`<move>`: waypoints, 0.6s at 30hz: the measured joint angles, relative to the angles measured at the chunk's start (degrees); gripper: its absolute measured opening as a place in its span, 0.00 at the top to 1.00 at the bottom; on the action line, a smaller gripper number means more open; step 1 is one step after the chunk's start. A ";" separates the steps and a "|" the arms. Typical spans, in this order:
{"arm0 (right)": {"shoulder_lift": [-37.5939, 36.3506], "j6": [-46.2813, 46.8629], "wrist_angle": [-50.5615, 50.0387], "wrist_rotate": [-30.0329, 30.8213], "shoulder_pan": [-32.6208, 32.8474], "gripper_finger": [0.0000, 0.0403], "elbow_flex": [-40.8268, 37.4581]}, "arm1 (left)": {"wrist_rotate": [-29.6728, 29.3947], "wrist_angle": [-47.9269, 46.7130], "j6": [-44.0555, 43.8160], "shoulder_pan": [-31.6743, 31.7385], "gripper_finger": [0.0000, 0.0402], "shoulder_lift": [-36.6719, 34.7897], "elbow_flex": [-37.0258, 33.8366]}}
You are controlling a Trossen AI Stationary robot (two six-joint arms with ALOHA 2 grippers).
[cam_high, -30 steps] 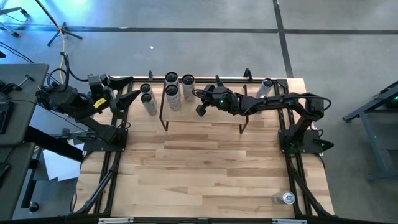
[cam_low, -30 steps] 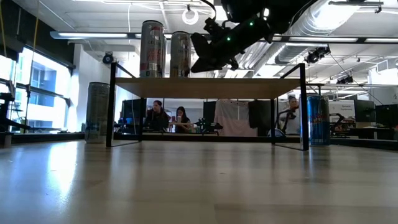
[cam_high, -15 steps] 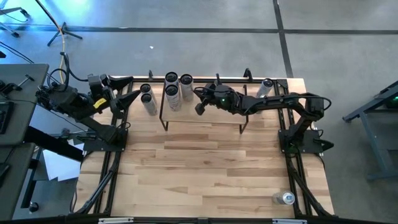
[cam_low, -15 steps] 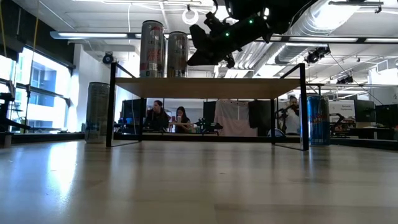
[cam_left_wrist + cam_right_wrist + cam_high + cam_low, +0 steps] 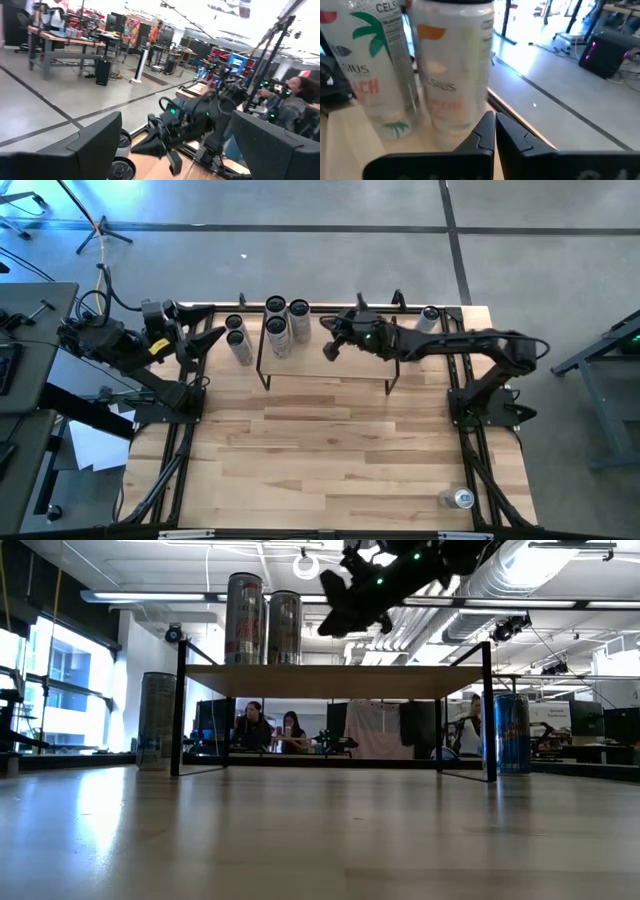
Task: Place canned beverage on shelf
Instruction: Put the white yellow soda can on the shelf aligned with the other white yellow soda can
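The shelf (image 5: 330, 375) with its light wood top (image 5: 330, 680) stands at the table's far side. A group of canned beverages (image 5: 285, 325) stands upright on its left end; two show in the low view (image 5: 262, 620). The right wrist view shows two white cans (image 5: 452, 70) just ahead of my fingers. My right gripper (image 5: 329, 350) hovers shut above the shelf top (image 5: 332, 622), right of those cans, holding nothing. My left gripper (image 5: 215, 337) waits open at the far left, level, near two cans on the table (image 5: 236, 335).
A blue can (image 5: 512, 732) (image 5: 428, 317) stands on the table right of the shelf. Another can (image 5: 462, 498) stands near the front right corner. A tall can (image 5: 157, 720) stands left of the shelf. Black rail frames run along both table sides.
My right gripper, staying shut, has risen above the shelf top and drawn back a little toward the table's right edge, away from the cans on the shelf. The right-hand can on the shelf has shifted slightly left, toward the others.
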 joint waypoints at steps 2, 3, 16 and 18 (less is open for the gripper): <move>-2.68 0.04 -4.19 -2.93 -0.43 1.00 0.00 | 0.33 -0.16 0.02 -0.01 0.14 0.00 0.00; -4.21 0.27 -6.73 -4.54 -0.64 1.00 0.00 | 0.37 -0.35 0.18 -0.01 0.14 0.00 0.00; -16.75 9.73 -17.86 -10.17 8.76 1.00 0.00 | 3.46 -2.55 1.03 -0.01 0.14 0.00 0.00; -17.05 10.56 -17.92 -11.04 10.77 1.00 0.00 | 3.45 -2.56 1.03 -0.01 0.14 0.02 0.00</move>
